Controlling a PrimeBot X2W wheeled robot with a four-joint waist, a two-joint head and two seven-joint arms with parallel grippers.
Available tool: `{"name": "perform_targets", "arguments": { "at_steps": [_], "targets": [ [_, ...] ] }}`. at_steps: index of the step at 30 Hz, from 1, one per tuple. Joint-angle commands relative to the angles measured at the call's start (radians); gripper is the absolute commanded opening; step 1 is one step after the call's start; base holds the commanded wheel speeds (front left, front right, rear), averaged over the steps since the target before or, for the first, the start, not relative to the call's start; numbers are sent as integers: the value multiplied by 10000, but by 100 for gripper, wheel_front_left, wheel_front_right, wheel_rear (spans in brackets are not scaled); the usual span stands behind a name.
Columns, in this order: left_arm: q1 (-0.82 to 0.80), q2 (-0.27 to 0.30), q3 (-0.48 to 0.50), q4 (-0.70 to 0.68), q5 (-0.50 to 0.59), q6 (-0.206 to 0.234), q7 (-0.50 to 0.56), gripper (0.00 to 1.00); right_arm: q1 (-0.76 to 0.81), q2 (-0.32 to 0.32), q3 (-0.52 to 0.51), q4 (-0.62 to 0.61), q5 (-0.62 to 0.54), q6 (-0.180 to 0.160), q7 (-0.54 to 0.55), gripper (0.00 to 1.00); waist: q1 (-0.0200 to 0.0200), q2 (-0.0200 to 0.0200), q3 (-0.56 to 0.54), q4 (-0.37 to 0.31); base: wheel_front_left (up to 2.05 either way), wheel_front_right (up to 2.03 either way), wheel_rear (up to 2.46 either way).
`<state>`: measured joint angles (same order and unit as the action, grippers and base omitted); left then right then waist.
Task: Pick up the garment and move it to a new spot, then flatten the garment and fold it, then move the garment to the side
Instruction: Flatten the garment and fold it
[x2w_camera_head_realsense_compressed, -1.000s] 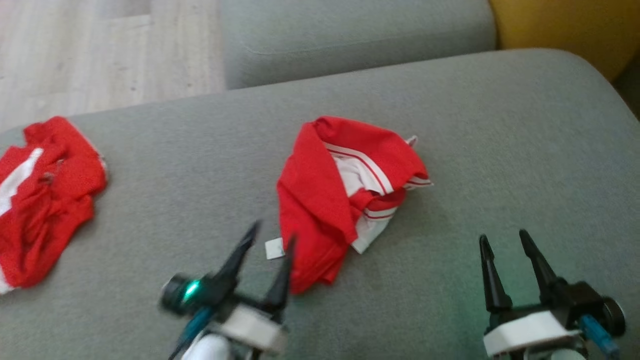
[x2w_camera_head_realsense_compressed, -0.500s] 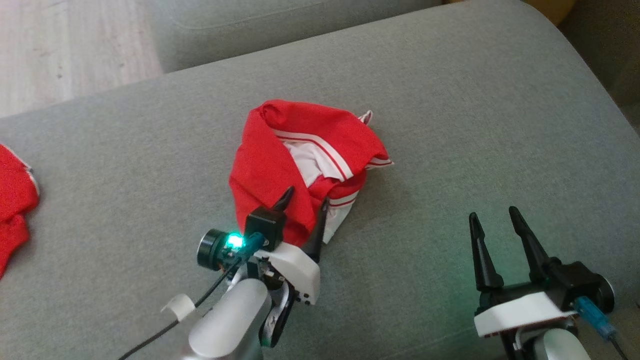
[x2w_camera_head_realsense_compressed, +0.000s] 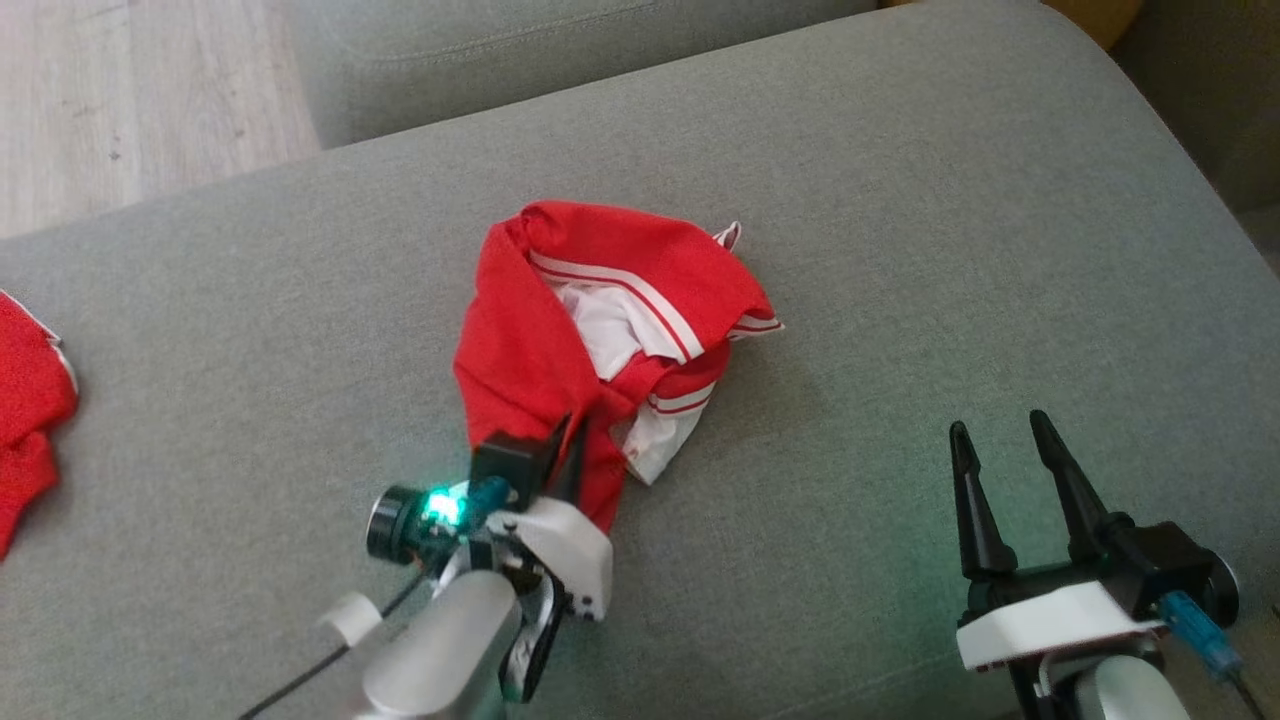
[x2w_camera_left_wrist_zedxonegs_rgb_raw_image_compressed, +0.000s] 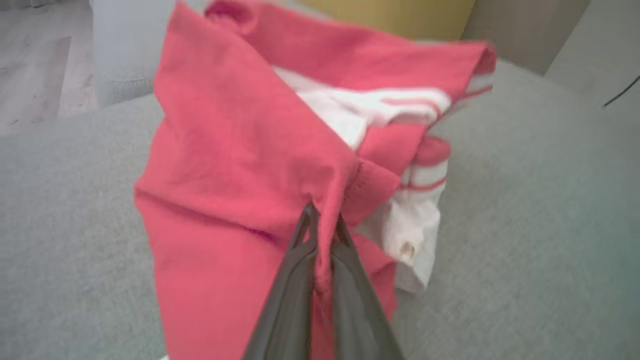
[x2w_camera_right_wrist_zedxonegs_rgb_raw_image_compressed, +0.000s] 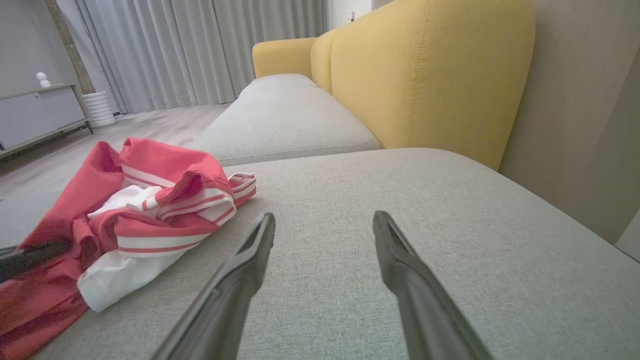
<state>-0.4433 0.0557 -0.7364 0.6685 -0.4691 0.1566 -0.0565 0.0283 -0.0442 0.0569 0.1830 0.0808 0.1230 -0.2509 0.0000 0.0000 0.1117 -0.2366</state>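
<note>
Now | left tool (x2w_camera_head_realsense_compressed: 573, 428) angled down, clamped on garment (x2w_camera_head_realsense_compressed: 520, 340) | right tool (x2w_camera_head_realsense_compressed: 1000, 422) apart, pointing forward

Soft even light, slight blur

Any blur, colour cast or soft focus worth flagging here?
Head view: sharp; a green glow tints the grey fabric sofa cushion near the right gripper. Left wrist view: soft overall, the crumpled red-and-white striped garment pinched by the left gripper looks washed-out pink. Right wrist view: crisp, evenly lit.
</note>
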Motion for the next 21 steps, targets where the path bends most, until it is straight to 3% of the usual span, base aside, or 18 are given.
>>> {"name": "perform_targets", "arguments": {
  "at_steps": [1,4,7,8,9,14,17,21],
  "targets": [
    [-341,196,500,-769,-187,-135,-176,0,-291,-60,200,-320,31,77,-109,100,0,0,-72,34,0,0,0],
    [-259,536,779,-2381,-627,-440,97,0,-237,-60,154,-352,21,77,-109,100,0,0,-139,84,0,0,0],
    [-101,1181,1089,-4920,-1129,-619,933,0,-150,-60,63,-383,4,77,-109,100,0,0,-216,153,0,0,0],
    [-90,1475,1221,-5865,-1221,-564,1288,0,-121,-60,31,-387,-2,77,-109,100,0,0,-234,174,0,0,0],
    [-90,1475,1221,-5865,-1221,-564,1288,0,-121,-60,31,-387,-2,77,-109,100,0,0,-234,174,0,0,0],
    [-488,2752,2067,-9888,-1647,-122,3117,0,-148,-60,49,-382,93,77,-109,100,0,0,-238,148,0,0,0],
    [-927,3008,2528,-11315,-2284,31,4054,0,-251,-60,170,-367,208,77,-109,100,0,0,-222,4,0,0,0],
    [-1503,3112,3007,-12224,-3158,224,5021,0,-345,-60,249,-342,334,77,-109,100,0,0,-164,-242,0,0,0]
  ]
}}
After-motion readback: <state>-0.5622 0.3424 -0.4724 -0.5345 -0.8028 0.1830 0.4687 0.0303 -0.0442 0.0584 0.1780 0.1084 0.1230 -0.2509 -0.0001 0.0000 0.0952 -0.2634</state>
